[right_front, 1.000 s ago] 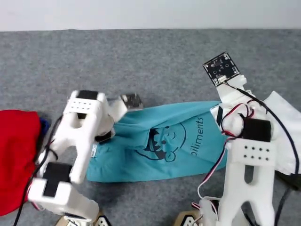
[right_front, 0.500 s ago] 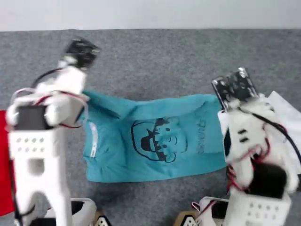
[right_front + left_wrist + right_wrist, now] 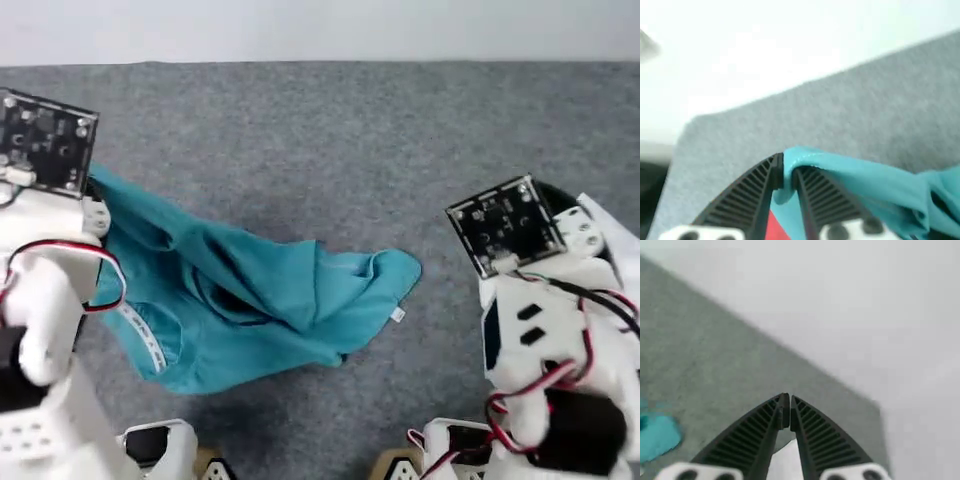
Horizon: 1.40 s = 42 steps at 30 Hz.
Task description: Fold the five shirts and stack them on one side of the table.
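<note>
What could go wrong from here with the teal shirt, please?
1. The left gripper pinches only an edge of the shirt at its tips, so it may slip out.
2. The shirt lies bunched, and the right gripper is shut on nothing, so any fold may come out crooked.

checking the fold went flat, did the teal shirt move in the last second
Yes. The teal shirt was dragged left, away from the white cloth on the right, and now lies bunched.

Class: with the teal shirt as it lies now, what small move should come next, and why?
Probably the left end effector should lower and spread the shirt flat on the table: it pinches one edge while the rest lies bunched. The right end effector is shut.
</note>
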Motion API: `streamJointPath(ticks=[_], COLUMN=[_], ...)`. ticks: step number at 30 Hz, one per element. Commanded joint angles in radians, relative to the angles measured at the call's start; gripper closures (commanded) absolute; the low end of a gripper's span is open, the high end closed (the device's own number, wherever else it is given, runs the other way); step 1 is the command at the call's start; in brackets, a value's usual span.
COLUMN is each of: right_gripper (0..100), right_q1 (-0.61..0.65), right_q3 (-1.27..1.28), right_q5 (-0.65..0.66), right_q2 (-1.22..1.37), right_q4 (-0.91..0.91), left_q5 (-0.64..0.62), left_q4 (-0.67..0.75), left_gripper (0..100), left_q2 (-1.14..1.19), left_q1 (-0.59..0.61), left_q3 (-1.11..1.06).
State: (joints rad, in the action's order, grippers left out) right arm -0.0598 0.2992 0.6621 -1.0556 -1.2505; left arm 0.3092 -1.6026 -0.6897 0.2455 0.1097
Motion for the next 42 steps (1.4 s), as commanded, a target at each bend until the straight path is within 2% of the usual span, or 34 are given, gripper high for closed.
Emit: streamJointPath(ticks=[1, 4, 10, 15, 21, 27, 29, 35, 42], right_gripper=[98.8, 98.4, 98.1, 90.5, 90.2, 89.9, 87.7, 82.9, 82.9], right_q1=[0.076, 0.186, 0.39, 0.567, 0.75, 0.823, 0.835, 0.84, 0.892], right_q3=[0.1, 0.229, 0.368, 0.331, 0.146, -0.054, -0.103, -0.206, -0.288], right_q5=[0.005, -0.005, -0.167, -0.273, -0.302, -0.296, -0.255, -0.23, -0.23], right_q2=[0.012, 0.012, 0.114, 0.36, 0.65, 0.885, 0.952, 1.125, 1.227], right_q4=[-0.068, -0.097, -0.068, -0.116, -0.208, -0.234, -0.234, -0.234, -0.232], left_q5=[-0.011, -0.011, -0.011, -0.014, -0.017, -0.018, -0.034, -0.072, -0.072], left_q4=[-0.074, -0.103, -0.107, -0.101, -0.091, -0.071, -0.071, -0.071, -0.071], left_gripper=[99, 99, 99, 99, 99, 99, 99, 99, 99], left_q2=[0.043, 0.063, 0.064, 0.064, 0.064, 0.063, 0.063, 0.064, 0.064], left_q1=[-0.02, -0.021, -0.02, -0.015, -0.015, -0.015, -0.012, 0.127, 0.175], left_q3=[-0.007, -0.065, -0.232, -0.34, -0.407, -0.443, -0.444, -0.443, -0.444])
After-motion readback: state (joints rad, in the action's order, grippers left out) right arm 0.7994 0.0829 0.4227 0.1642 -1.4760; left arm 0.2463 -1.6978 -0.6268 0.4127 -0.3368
